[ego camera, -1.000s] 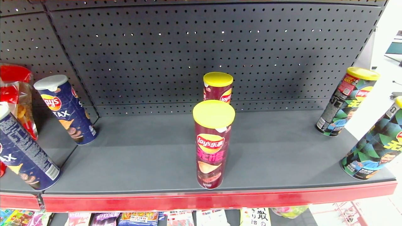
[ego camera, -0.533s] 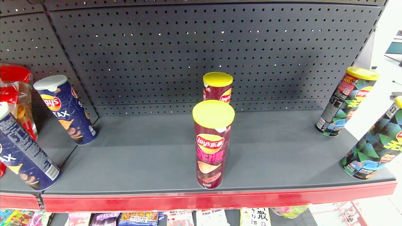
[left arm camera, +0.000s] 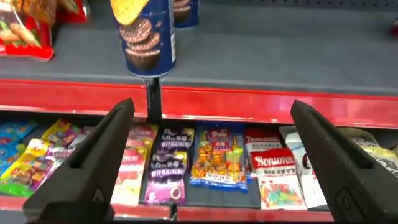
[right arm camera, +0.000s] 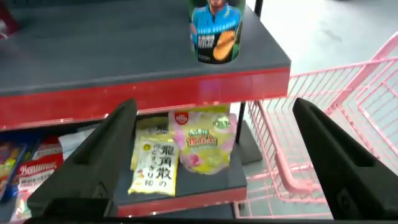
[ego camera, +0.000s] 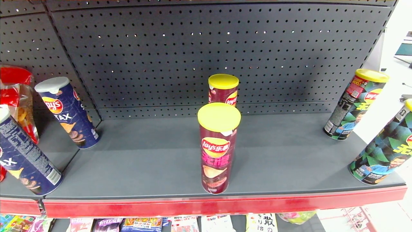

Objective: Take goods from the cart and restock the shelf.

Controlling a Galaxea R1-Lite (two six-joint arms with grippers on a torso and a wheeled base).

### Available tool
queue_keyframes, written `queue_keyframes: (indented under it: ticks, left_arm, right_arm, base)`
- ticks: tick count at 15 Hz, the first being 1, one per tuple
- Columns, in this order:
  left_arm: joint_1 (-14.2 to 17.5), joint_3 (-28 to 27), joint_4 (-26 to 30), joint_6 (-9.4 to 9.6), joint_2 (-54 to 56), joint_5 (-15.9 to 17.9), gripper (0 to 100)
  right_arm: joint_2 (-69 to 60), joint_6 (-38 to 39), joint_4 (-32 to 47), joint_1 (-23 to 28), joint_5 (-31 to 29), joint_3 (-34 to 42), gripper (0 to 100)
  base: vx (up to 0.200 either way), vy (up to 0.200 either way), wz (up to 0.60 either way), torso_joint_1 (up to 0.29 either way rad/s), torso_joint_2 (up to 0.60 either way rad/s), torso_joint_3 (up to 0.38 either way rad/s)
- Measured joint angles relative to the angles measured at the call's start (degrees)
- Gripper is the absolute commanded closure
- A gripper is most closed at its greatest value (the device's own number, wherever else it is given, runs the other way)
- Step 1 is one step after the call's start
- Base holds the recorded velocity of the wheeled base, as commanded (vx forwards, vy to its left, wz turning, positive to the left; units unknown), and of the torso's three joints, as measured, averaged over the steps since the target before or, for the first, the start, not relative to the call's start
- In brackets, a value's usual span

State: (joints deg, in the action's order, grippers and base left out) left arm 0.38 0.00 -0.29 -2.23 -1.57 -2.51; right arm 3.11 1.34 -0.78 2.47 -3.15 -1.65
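Nothing has shifted since a second ago. Two navy cardboard crisp tubes [ego camera: 69,112] stand at the left of the matt grey shelf board [ego camera: 145,161] with its glossy red lip. Two maroon yellow-lidded tubes [ego camera: 217,151] stand in file at the centre, bare board either side. Two green-black tubes [ego camera: 355,104] stand at the right end. Below the lip, left gripper [left arm camera: 211,118] and right gripper [right arm camera: 214,109] gape wide, empty. A pink wire cart [right arm camera: 277,160] stands near the right one.
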Motion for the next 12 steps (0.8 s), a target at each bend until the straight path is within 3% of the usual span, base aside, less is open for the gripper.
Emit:
queue_keyframes:
  ticks: [2,4,12]
  left_arm:
    - [-0.3,0.0,0.0,0.21,0.8,0.0,0]
    - [-0.4,0.0,0.1,0.32,1.2,-0.1,0]
    - [-0.4,0.0,0.0,0.62,1.4,-0.3,0]
  right_arm:
    - [-1.2,-2.3,-2.2,-1.7,2.4,1.0,0]
    - [-2.2,-2.5,1.4,-2.2,3.7,1.4,0]
    - [-2.9,-1.1,0.8,-2.5,2.5,1.6,0]
  base:
    - [0.000,0.000,0.00,0.000,0.00,0.000]
    - [0.000,0.000,0.00,0.000,0.00,0.000]
    - [0.000,0.000,0.00,0.000,0.00,0.000]
